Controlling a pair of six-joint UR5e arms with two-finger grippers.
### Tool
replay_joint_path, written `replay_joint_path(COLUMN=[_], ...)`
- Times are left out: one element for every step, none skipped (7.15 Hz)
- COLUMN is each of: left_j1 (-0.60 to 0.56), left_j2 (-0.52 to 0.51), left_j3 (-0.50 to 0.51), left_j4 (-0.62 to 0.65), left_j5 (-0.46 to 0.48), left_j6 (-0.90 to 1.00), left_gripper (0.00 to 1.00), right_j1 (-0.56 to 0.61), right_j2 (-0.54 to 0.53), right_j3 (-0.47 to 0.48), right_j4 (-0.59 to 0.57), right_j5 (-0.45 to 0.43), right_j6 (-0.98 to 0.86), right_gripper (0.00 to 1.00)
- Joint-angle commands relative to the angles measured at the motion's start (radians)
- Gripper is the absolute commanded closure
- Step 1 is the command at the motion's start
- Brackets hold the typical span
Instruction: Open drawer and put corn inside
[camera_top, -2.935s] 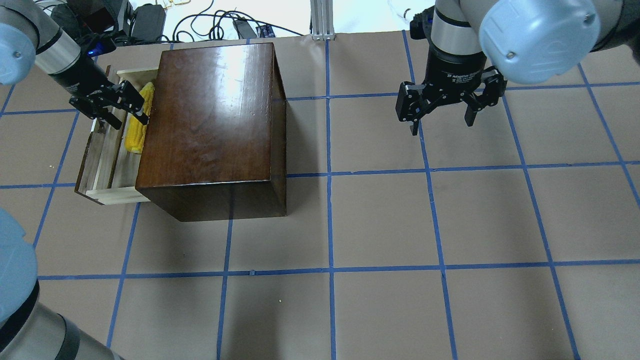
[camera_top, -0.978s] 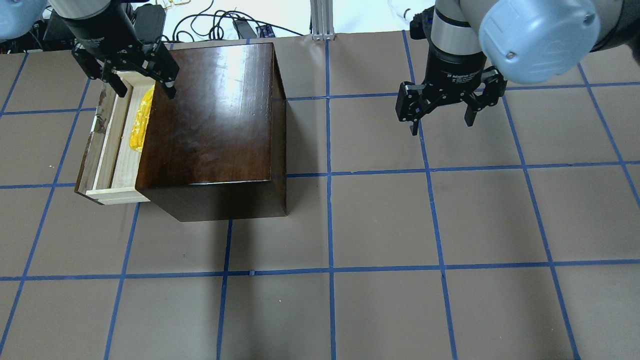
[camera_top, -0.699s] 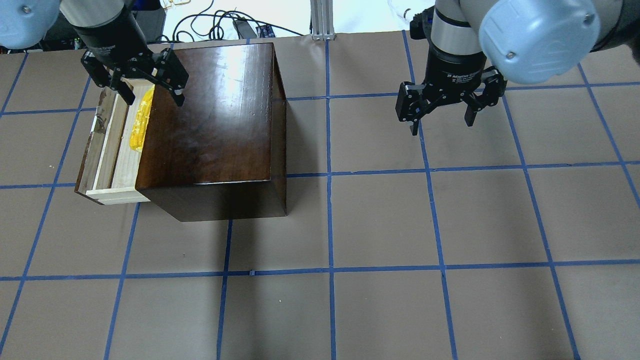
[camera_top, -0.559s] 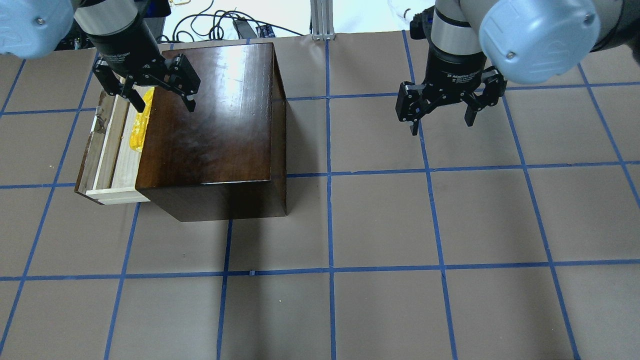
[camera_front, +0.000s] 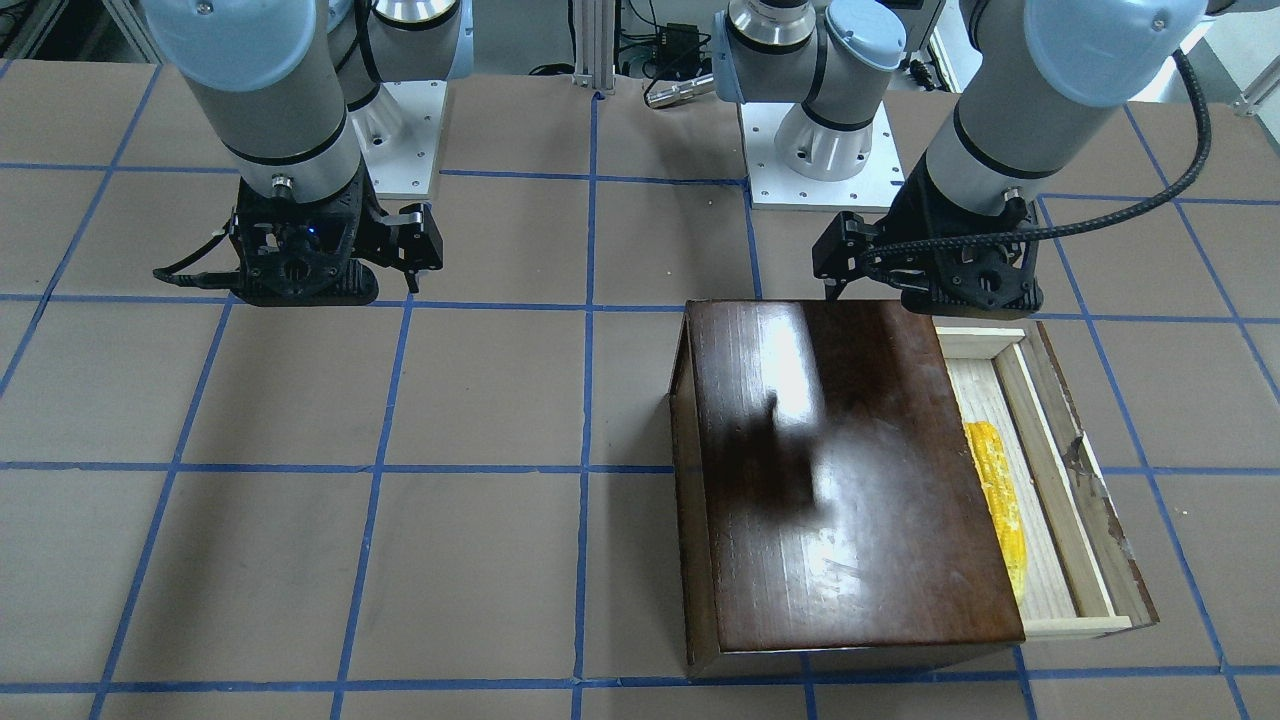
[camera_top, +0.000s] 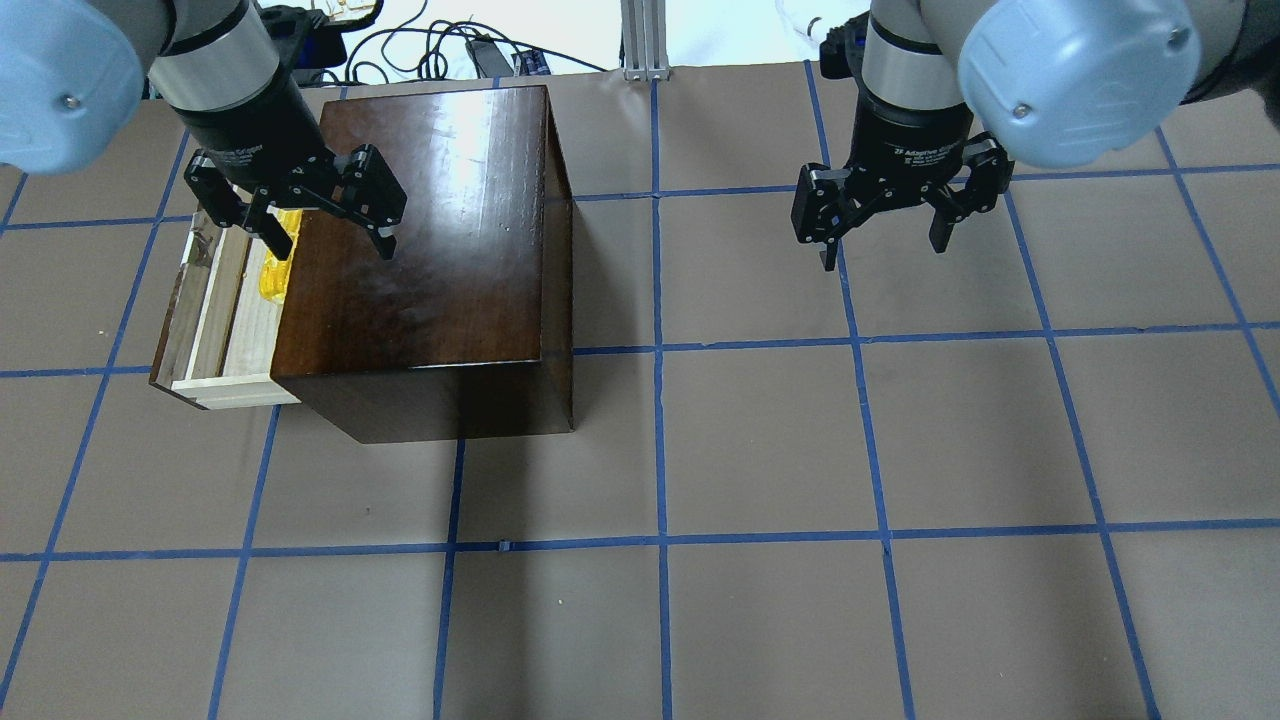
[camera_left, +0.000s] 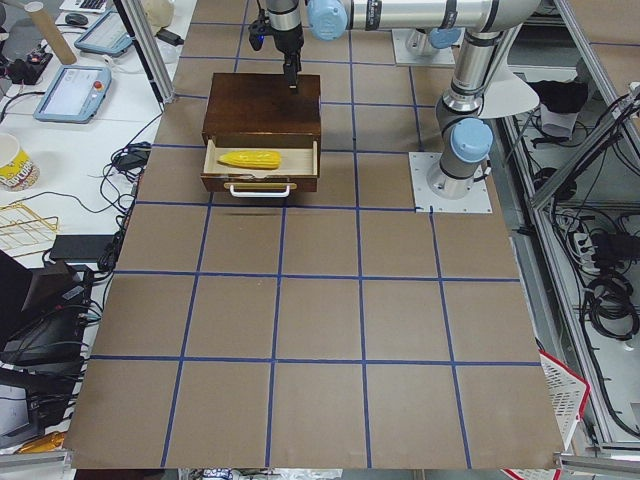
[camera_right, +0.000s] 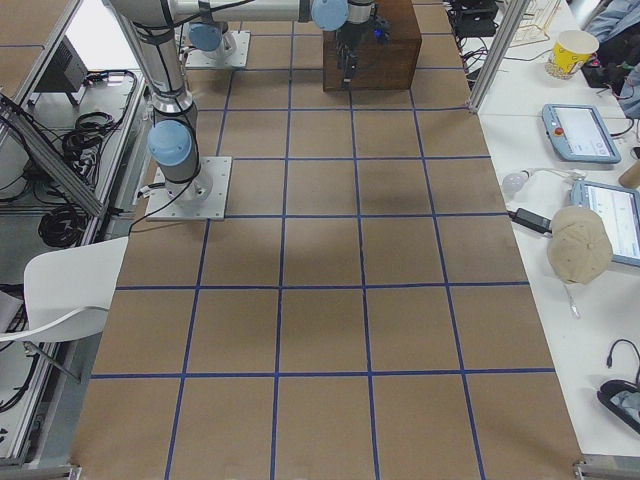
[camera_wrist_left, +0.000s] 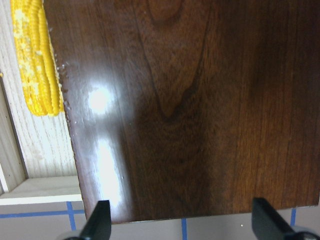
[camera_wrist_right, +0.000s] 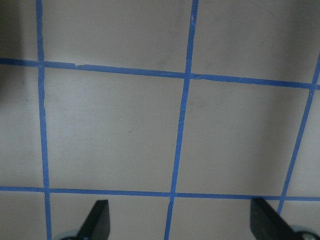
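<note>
The dark-brown wooden box stands at the table's far left. Its pale wood drawer is pulled out to the left. The yellow corn lies inside the drawer, close to the box's edge, and also shows in the front view and the left wrist view. My left gripper is open and empty, hovering above the box top near its drawer-side edge. My right gripper is open and empty above bare table at the far right.
Cables and power bricks lie beyond the table's far edge, beside an aluminium post. Blue tape lines grid the brown table. The drawer's whitish handle sticks out from its front panel.
My left gripper has moved from over the drawer's far end to above the box top, still open. The corn stays in the drawer. The right arm has not moved.
</note>
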Motion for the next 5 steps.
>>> replay_joint_path(left_j1=[-0.026,-0.029,-0.029,-0.029,-0.031], left_j2=[0.027,0.029,0.029,0.033,0.039], left_j3=[-0.045,-0.046,-0.046,-0.049,-0.047], left_j4=[0.060,0.060,0.054,0.047,0.035], left_j5=[-0.003,-0.009,-0.001,-0.003,-0.004], left_j6=[-0.011,-0.013,-0.010,-0.005,-0.005], left_gripper=[0.00,0.00,0.00,0.00,0.00], right_j1=[0.000,0.000,0.000,0.000,0.000], right_j2=[0.000,0.000,0.000,0.000,0.000], right_j3=[0.000,0.000,0.000,0.000,0.000], right_j4=[0.000,0.000,0.000,0.000,0.000], right_j5=[0.000,0.000,0.000,0.000,0.000], right_j6=[0.000,0.000,0.000,0.000,0.000], right_gripper=[0.00,0.00,0.00,0.00,0.00])
